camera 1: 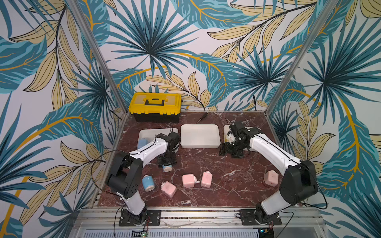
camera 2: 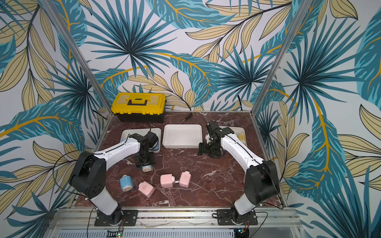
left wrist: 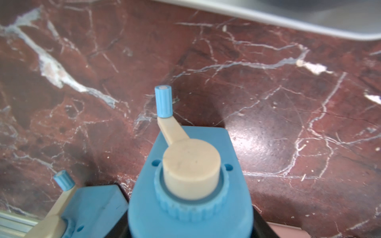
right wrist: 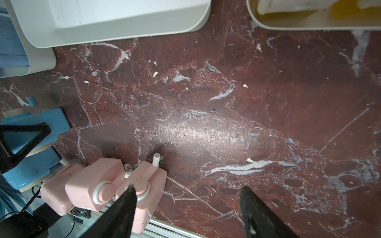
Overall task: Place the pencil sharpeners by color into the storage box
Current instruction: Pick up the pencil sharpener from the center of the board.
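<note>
Gripping: left claw [camera 1: 166,164] is clamping a blue sharpener [left wrist: 189,185] near the left tray.
Idling: right claw [right wrist: 186,208] is gaping wide, empty.

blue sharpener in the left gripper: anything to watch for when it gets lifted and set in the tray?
The blue sharpener looks like smooth hard plastic, so probably stiff but a bit slippery in the left gripper. Its crank handle sticks out and could catch the tray rim. The rounded collar suggests it may roll if laid sideways.
</note>
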